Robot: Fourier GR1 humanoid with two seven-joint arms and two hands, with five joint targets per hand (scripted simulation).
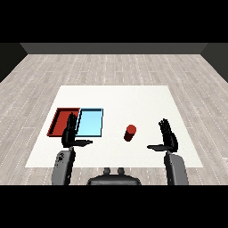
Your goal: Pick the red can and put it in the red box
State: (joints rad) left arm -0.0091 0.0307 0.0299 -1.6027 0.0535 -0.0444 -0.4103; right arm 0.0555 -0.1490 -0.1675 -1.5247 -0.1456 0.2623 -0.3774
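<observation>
The red can stands upright on the white table, a little right of centre. The red tray lies at the table's left with nothing in it. My right hand hovers to the right of the can, apart from it, fingers straight and thumb stretched toward the can. My left hand is raised over the near edge of the red tray, fingers straight, thumb pointing right. Neither hand holds anything.
A light blue tray lies directly right of the red tray, between it and the can. Both grey forearms come in from the lower corners. The table's far end is bare white surface.
</observation>
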